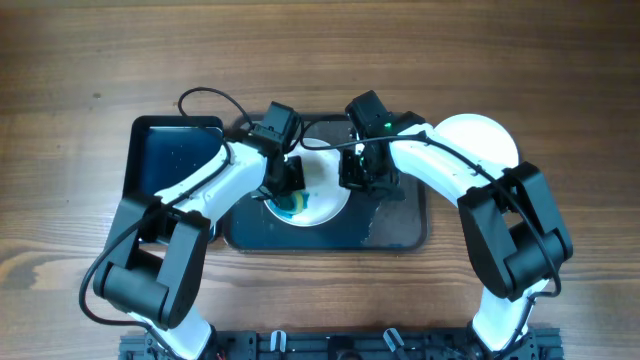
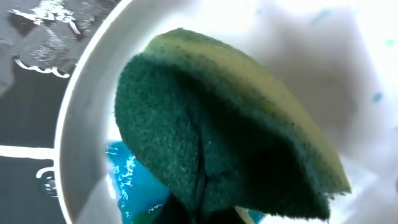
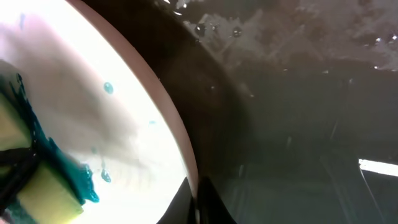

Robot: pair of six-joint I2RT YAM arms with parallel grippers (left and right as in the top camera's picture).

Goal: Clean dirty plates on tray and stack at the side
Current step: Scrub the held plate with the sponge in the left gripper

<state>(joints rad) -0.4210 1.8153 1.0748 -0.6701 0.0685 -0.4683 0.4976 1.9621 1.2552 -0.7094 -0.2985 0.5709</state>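
Note:
A white plate [image 1: 315, 200] smeared with blue liquid lies on the dark tray [image 1: 395, 225]. My left gripper [image 1: 292, 180] is shut on a green-and-yellow sponge [image 2: 224, 130] that presses on the plate [image 2: 81, 124] next to the blue smear [image 2: 134, 183]. My right gripper [image 1: 358, 172] is shut on the plate's right rim [image 3: 180, 143], one finger on each side of it. The sponge and blue smear also show at the left of the right wrist view [image 3: 37, 180]. A clean white plate [image 1: 480, 140] lies on the table to the right of the tray.
A dark blue tray or bin [image 1: 170, 150] stands at the left of the dark tray. The dark tray's surface [image 3: 298, 124] is wet with droplets. Wooden table [image 1: 80, 80] all round.

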